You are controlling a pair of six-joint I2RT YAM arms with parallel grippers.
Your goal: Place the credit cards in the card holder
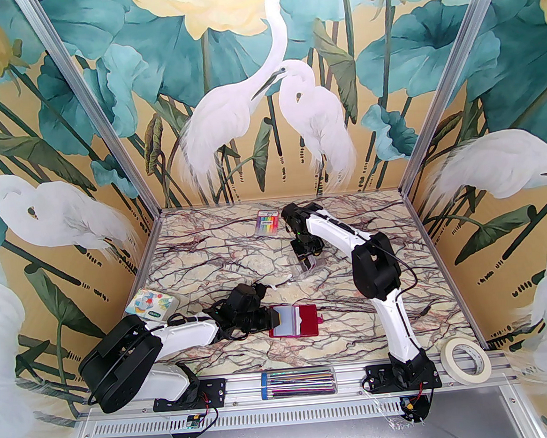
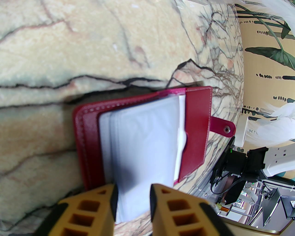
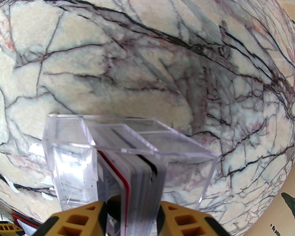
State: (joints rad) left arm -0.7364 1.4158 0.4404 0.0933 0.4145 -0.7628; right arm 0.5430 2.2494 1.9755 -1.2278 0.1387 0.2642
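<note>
Over marble table (image 1: 201, 261), straddling cards (image 3: 140, 170) with right gripper (image 3: 132, 216), clamp unclear, holding left gripper open over holder (image 2: 198, 119) sleeves (image 2: 143, 143): may lift several, dragging box (image 3: 69, 156).

Glossy, stitched red leather-look is seen on the card holder (image 2: 198, 119) — smooth transparent plastic on the small box (image 3: 69, 147).

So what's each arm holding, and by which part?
Left jaws hold nothing, parted over the wallet's clear sleeves by the edge nearest them. Right jaws straddle the cards' near end inside the clear box; whether they grip can't be told.
</note>
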